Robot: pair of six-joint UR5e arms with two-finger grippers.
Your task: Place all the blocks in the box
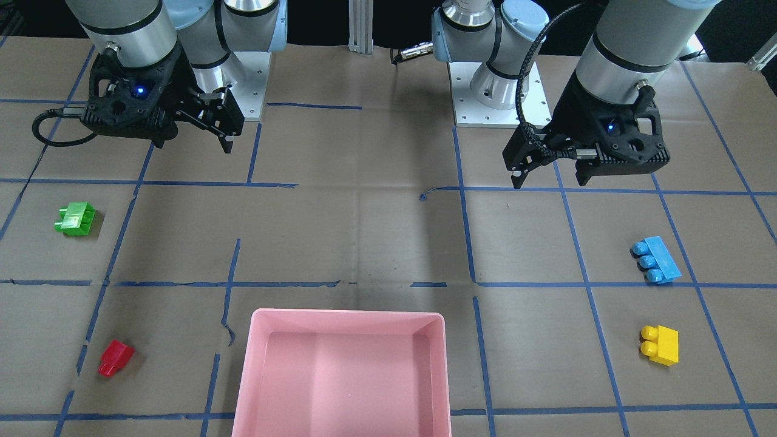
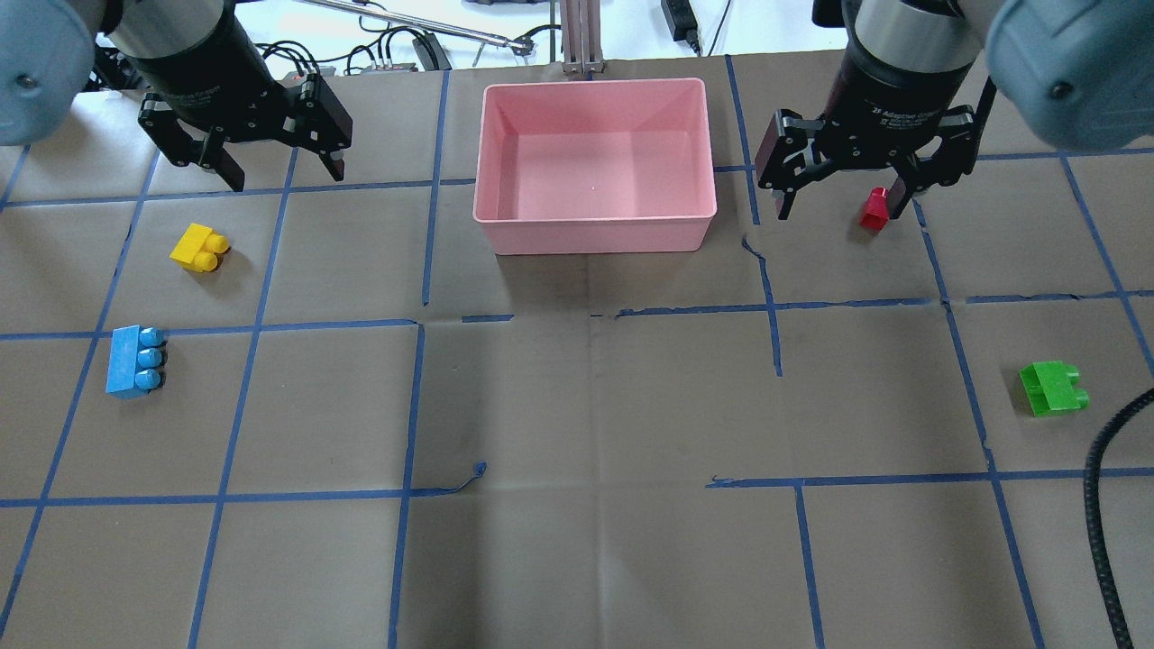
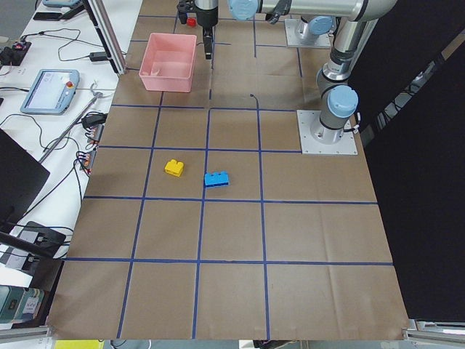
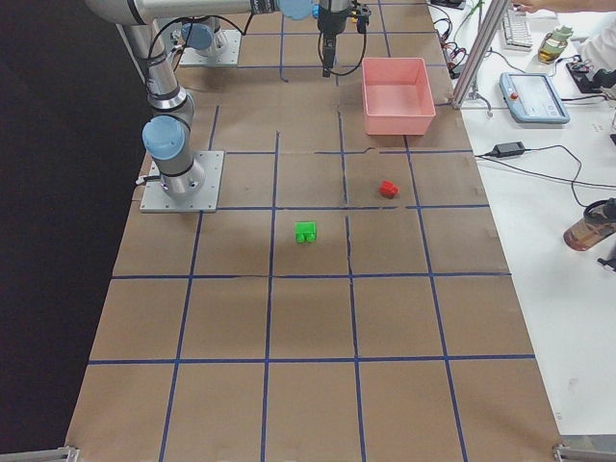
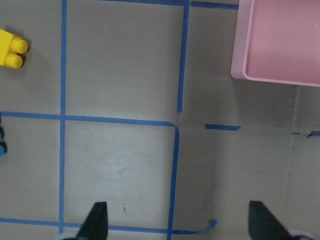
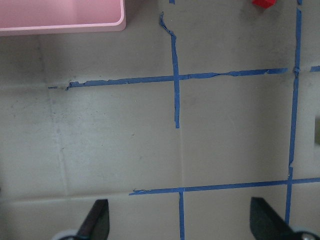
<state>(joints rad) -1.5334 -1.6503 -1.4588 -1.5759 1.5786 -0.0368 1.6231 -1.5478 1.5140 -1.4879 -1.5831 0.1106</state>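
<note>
The pink box (image 2: 595, 236) stands at the table's far middle with nothing in it; it also shows in the front view (image 1: 346, 314). The yellow block (image 2: 198, 248) and the blue block (image 2: 135, 361) lie on the robot's left side. The red block (image 2: 873, 209) and the green block (image 2: 1053, 388) lie on its right side. My left gripper (image 2: 279, 171) is open and empty, held above the table nearer me than the yellow block. My right gripper (image 2: 843, 205) is open and empty, held above the table to the right of the box; in the overhead view its fingers frame the red block.
Blue tape lines grid the brown paper table cover. A black cable (image 2: 1104, 505) hangs at the near right. The arms' base plates (image 1: 501, 97) sit at the robot's side. A bench with a teach pendant (image 4: 535, 96) and cables runs beyond the box.
</note>
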